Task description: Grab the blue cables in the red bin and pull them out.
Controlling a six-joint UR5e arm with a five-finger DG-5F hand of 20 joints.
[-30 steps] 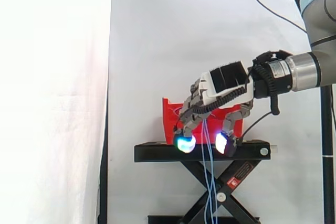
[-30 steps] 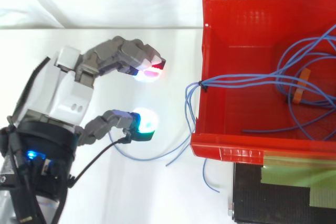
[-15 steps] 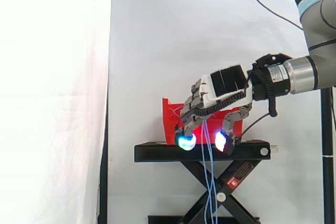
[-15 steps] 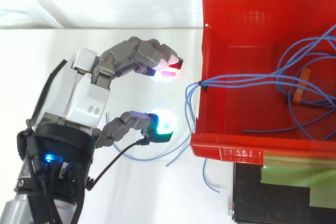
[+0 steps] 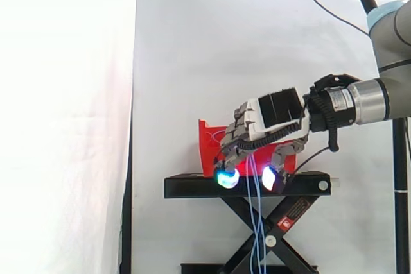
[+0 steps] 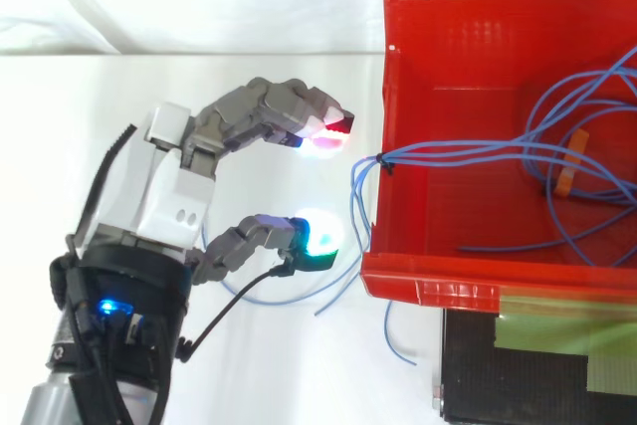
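Note:
Thin blue cables [image 6: 557, 136] lie tangled in the red bin [image 6: 468, 291]. A bundle of them crosses the bin's left wall and hangs down outside it [image 6: 360, 208]; in the side view these strands [image 5: 255, 222] drop past the black stand. My hand [image 6: 169, 191] is left of the bin, outside it, with its fingers [image 6: 289, 111] and thumb [image 6: 264, 238] bent and apart, pointing at the hanging strands. Nothing sits between its glowing pads; the thumb's pad is close beside the strands. In the side view the hand [image 5: 273, 112] hovers in front of the bin [image 5: 209, 142].
The bin sits on a black scissor-lift stand [image 5: 247, 187]. A small orange piece [image 6: 570, 161] lies among the cables inside the bin. A black plate with yellowish tape [image 6: 537, 365] lies below the bin in the top view. White curtain hangs behind.
My hand has moved steadily toward the bin's left wall and the hanging cables. In the side view it has dropped slightly. Its fingers keep the same bent, apart pose.

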